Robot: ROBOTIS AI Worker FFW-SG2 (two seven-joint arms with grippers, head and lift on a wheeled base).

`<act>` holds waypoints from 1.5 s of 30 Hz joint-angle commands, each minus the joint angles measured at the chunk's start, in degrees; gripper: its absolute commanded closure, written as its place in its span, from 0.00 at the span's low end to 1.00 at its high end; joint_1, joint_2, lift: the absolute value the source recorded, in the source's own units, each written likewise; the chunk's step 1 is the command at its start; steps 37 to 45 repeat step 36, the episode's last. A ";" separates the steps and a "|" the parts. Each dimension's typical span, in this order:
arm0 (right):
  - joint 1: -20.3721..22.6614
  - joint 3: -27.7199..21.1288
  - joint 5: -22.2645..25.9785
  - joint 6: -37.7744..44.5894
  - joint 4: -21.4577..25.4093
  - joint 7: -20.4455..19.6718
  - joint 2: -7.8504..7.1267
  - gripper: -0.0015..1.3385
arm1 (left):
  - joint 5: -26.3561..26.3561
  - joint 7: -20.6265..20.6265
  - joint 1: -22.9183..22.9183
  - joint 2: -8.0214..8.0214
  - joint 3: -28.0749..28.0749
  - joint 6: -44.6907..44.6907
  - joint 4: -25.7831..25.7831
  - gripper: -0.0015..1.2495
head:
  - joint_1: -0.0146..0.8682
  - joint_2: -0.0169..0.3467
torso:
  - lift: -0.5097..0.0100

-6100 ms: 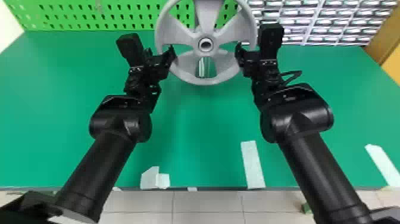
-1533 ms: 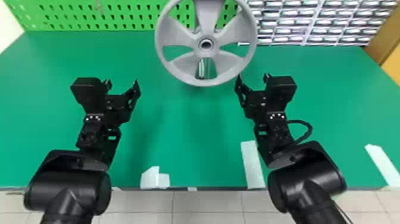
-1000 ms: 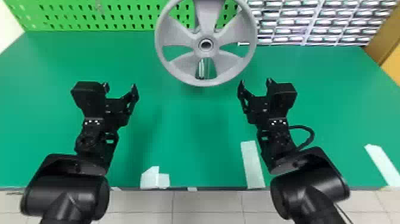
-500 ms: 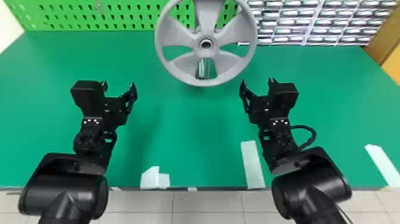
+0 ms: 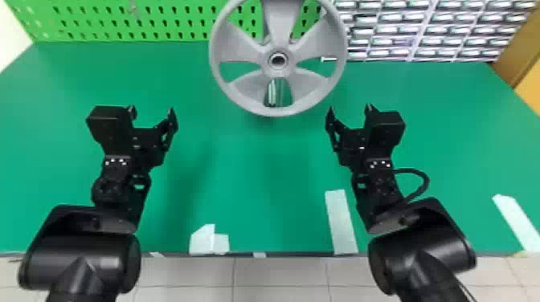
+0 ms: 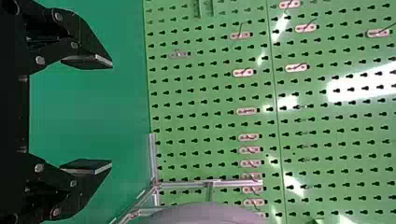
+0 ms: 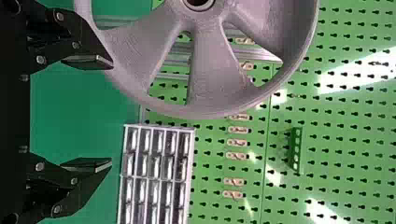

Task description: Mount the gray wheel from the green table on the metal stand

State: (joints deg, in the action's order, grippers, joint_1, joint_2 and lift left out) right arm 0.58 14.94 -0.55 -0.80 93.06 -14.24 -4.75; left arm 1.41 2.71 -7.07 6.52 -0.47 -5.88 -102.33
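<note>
Left pincer (image 5: 152, 108), black with two flat fingers, stands open in the head view, with clear space between its tips, over the left part of the green table (image 5: 241, 172); the matching right pincer (image 5: 349, 107) is open too, to the right, near the wheel's lower rim but apart from it. Between the two and farther back, the gray spoked wheel (image 5: 249, 86) stands upright, its hub facing the robot; pale bars of the metal stand (image 5: 272, 93) show through a lower gap between spokes; how firmly the hub is seated I cannot tell. Behind are a green perforated board (image 5: 96, 8) at far left and a pale gridded rack of small compartments (image 5: 416, 40) at far right; along the near edge lie a white patch of tape (image 5: 209, 241) and a long white strip (image 5: 340, 221).

Left wrist view: the pincer's fingers are spread with nothing between them; beyond them are the stand's silvery straight bars, joined at angles, part of the wheel's rim, and pinkish rounded hook plates (image 6: 247, 111) on the board.

Right wrist view: those fingers are likewise parted and empty; the wheel's broad spokes and hub ring are visible; the rack's rectangular compartments have glossy pale fronts, their contents unclear to me; a short green strip with round spots (image 7: 297, 150) is on the board.
</note>
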 commanded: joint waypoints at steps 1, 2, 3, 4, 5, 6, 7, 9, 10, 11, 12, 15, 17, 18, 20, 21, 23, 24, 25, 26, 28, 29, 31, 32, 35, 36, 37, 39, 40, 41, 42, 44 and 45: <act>0.04 -0.17 -0.07 0.01 0.01 0.00 0.01 0.39 | -0.09 0.37 -0.14 -0.02 -0.32 0.43 0.02 0.39 | 1.00 0.19 | 0.79; 0.04 -0.17 -0.07 0.01 0.01 0.00 0.09 0.39 | 0.00 0.63 -0.23 -0.02 -0.32 0.61 0.02 0.39 | 1.00 0.19 | 0.79; 0.04 -0.26 -0.07 0.01 -0.07 0.00 0.18 0.39 | -0.09 0.81 -0.23 -0.02 -0.32 0.78 0.02 0.39 | 1.00 0.19 | 0.79; 0.04 -0.17 -0.07 0.01 -0.07 0.00 0.18 0.39 | -0.09 1.07 -0.23 -0.02 -0.32 0.96 0.11 0.39 | 1.00 0.19 | 0.79; 0.04 -0.26 -0.15 0.01 -0.07 0.00 0.27 0.39 | 0.00 1.25 -0.23 -0.02 -0.32 1.13 0.11 0.39 | 1.00 0.19 | 0.79; -0.05 -0.17 -0.15 0.01 0.01 0.00 0.27 0.39 | -0.09 1.42 -0.23 -0.02 -0.32 1.31 0.11 0.39 | 1.00 0.19 | 0.79; -0.05 -0.17 -0.15 0.01 -0.07 0.00 0.27 0.39 | -0.09 1.51 -0.23 -0.02 -0.32 1.31 0.20 0.39 | 1.00 0.19 | 0.79; -0.05 -0.26 -0.33 0.01 0.01 0.00 0.27 0.39 | -0.18 1.78 -0.32 -0.02 -0.40 1.84 0.20 0.39 | 1.00 0.19 | 0.79; -0.05 -0.35 -0.33 0.01 0.01 0.00 0.36 0.39 | -0.18 2.21 -0.40 -0.02 -0.40 2.28 0.29 0.39 | 1.00 0.19 | 0.79; -0.05 -0.61 -0.33 -0.08 0.01 0.00 0.53 0.39 | -0.18 2.57 -0.49 -0.02 -0.32 2.54 0.29 0.40 | 1.00 0.19 | 0.79; 0.04 -0.88 -0.42 -0.17 -0.07 0.00 0.62 0.39 | -0.18 2.83 -0.49 -0.02 -0.32 2.71 0.29 0.39 | 1.00 0.19 | 0.79; 0.12 -1.76 0.20 -0.26 -0.16 0.00 1.24 0.39 | -0.18 3.09 -0.32 -0.02 -0.32 2.89 0.64 0.40 | 1.00 0.19 | 0.79; -0.05 -2.19 0.81 -0.17 -0.60 0.00 1.59 0.39 | -0.09 3.09 -0.32 -0.02 -0.49 3.15 0.90 0.39 | 1.00 0.19 | 0.79; -0.05 -2.46 1.08 -0.17 -0.78 0.00 1.59 0.39 | 0.08 3.09 -0.23 -0.02 -0.67 3.33 1.08 0.39 | 1.00 0.19 | 0.79; -0.14 -2.90 1.96 -0.17 -1.39 0.18 1.50 0.39 | 0.61 3.09 -0.05 -0.02 -0.84 3.68 1.43 0.40 | 1.00 0.19 | 0.79; -0.32 -3.34 2.22 -0.17 -1.66 0.97 1.41 0.39 | 0.61 3.09 0.04 -0.02 -1.02 3.95 1.61 0.39 | 1.00 0.19 | 0.79; -1.02 -4.83 2.66 0.54 -2.36 4.92 1.41 0.39 | 0.61 3.09 0.30 -0.02 -1.20 3.95 1.78 0.40 | 1.00 0.19 | 0.79; -1.28 -5.27 2.75 0.62 -2.62 5.98 1.41 0.39 | 0.61 3.09 0.39 -0.02 -1.20 4.03 1.78 0.40 | 1.00 0.19 | 0.79; -1.46 -5.53 2.75 0.71 -2.80 6.50 1.41 0.39 | 0.52 3.09 0.47 -0.02 -1.28 4.12 1.87 0.40 | 1.00 0.19 | 0.79; -1.72 -5.80 2.66 0.62 -3.06 7.03 1.41 0.39 | 0.35 3.01 0.65 -0.02 -1.28 4.47 2.13 0.40 | 1.00 0.19 | 0.79; -1.81 -6.24 2.66 0.62 -3.15 7.12 1.41 0.39 | 0.35 3.09 0.91 -0.02 -1.37 5.00 2.57 0.40 | 1.00 0.19 | 0.79; -1.90 -6.50 2.66 0.62 -3.33 7.29 1.50 0.39 | 0.44 2.92 1.09 -0.02 -1.46 5.26 2.84 0.40 | 1.00 0.19 | 0.79; -1.99 -6.94 2.66 0.54 -3.59 7.82 1.68 0.39 | 0.44 2.92 1.27 -0.02 -1.55 5.35 3.01 0.40 | 1.00 0.19 | 0.79; -2.07 -7.20 2.66 0.18 -3.77 8.26 1.76 0.39 | 0.61 2.92 1.35 -0.02 -1.63 5.44 3.01 0.40 | 1.00 0.19 | 0.79; -2.42 -7.20 2.66 -1.13 -4.56 8.70 1.76 0.39 | 1.40 2.92 1.44 -0.02 -1.90 5.62 3.10 0.40 | 1.00 0.19 | 0.79; -2.42 -7.20 2.66 -1.13 -4.56 8.70 1.76 0.39 | 1.40 2.92 1.44 -0.02 -1.90 5.70 3.10 0.40 | 1.00 0.19 | 0.79; -2.42 -7.20 2.66 -1.13 -4.56 8.70 1.76 0.39 | 1.40 2.92 1.44 -0.02 -1.90 5.70 3.10 0.40 | 1.00 0.19 | 0.79; -2.42 -7.20 2.66 -1.13 -4.56 8.70 1.76 0.39 | 1.40 2.92 1.44 -0.02 -1.90 5.70 3.10 0.40 | 1.00 0.19 | 0.79; -2.42 -7.20 2.66 -1.13 -4.56 8.70 1.76 0.39 | 1.40 2.92 1.44 -0.02 -1.90 5.70 3.10 0.40 | 1.00 0.19 | 0.79; -2.42 -7.20 2.66 -1.13 -4.56 8.70 1.76 0.39 | 1.40 2.92 1.44 -0.02 -1.90 5.70 3.10 0.40 | 1.00 0.19 | 0.79; -2.42 -7.20 2.66 -1.13 -4.56 8.70 1.76 0.39 | 1.40 2.92 1.44 -0.02 -1.90 5.70 3.10 0.40 | 1.00 0.19 | 0.79; -2.42 -7.20 2.66 -1.13 -4.56 8.70 1.76 0.39 | 1.40 2.92 1.44 -0.02 -1.90 5.70 3.10 0.40 | 1.00 0.19 | 0.79; -2.42 -7.20 2.66 -1.13 -4.56 8.70 1.76 0.39 | 1.40 2.92 1.44 -0.02 -1.90 5.70 3.10 0.40 | 1.00 0.19 | 0.79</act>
